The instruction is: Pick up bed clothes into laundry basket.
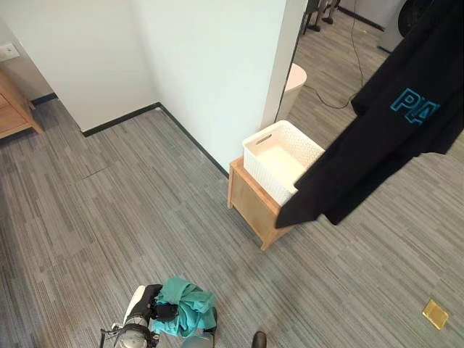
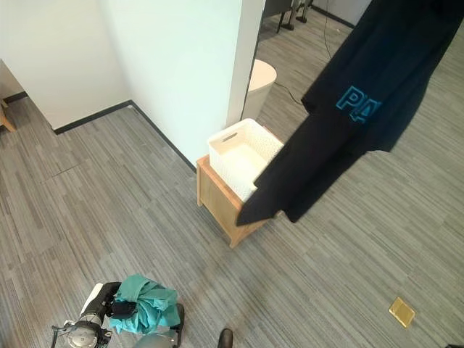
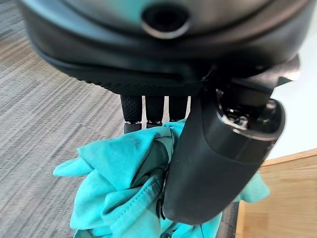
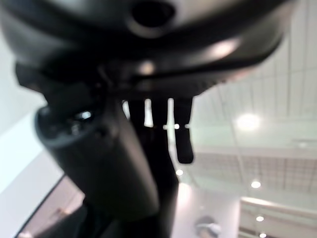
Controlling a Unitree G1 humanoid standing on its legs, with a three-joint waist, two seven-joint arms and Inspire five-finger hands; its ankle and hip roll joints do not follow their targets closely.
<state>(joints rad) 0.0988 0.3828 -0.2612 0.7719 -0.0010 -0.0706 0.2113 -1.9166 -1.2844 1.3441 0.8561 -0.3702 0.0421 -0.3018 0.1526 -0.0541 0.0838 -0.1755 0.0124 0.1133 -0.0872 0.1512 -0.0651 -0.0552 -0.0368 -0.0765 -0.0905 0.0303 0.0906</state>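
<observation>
My left hand (image 1: 154,310) hangs low near the floor, its thumb (image 3: 218,158) and fingers (image 3: 153,110) curled round a bunched teal garment (image 1: 187,307) (image 3: 119,193). A large black T-shirt (image 1: 391,138) with blue print hangs in the air from the upper right, and its lower end hangs in front of the near corner of the white laundry basket (image 1: 281,161). My right hand (image 4: 114,168) is raised towards the ceiling with dark cloth pinched between thumb and curled fingers. The basket looks empty and stands on a low wooden stand (image 1: 250,199).
The stand sits against the corner of a white wall (image 1: 217,72). Behind that corner stands a white round bin (image 1: 296,78). A wooden cabinet (image 1: 13,109) is at the far left, and a small yellow square (image 1: 435,313) lies on the grey floor at lower right.
</observation>
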